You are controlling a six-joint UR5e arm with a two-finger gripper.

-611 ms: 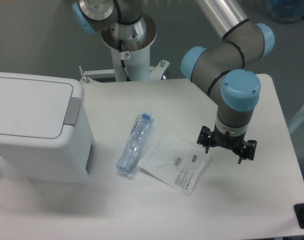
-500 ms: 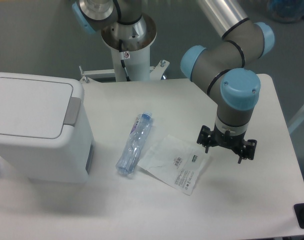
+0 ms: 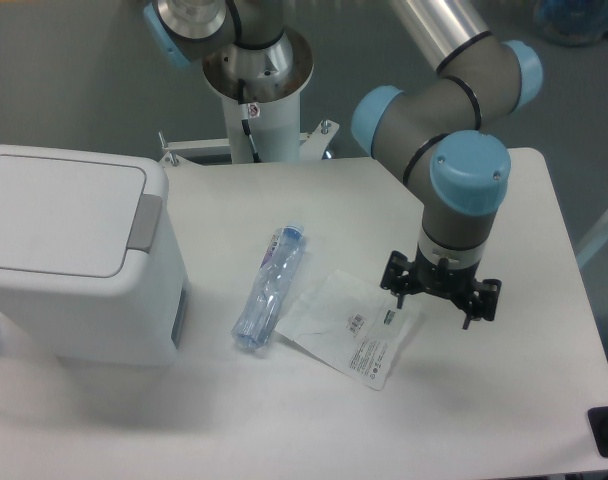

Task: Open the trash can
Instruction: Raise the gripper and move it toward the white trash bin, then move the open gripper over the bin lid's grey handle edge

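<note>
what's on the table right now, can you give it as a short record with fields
trash can: white, left side of table, lid shut
push tab: grey, on the lid's right edge, untouched
bottle: clear plastic, lying on its side, mid table
packet: flat white, right of the bottle
gripper: above the packet's right edge, far from the trash can, holding nothing; open

Bottle and packet lie between hand and trash can.
</note>
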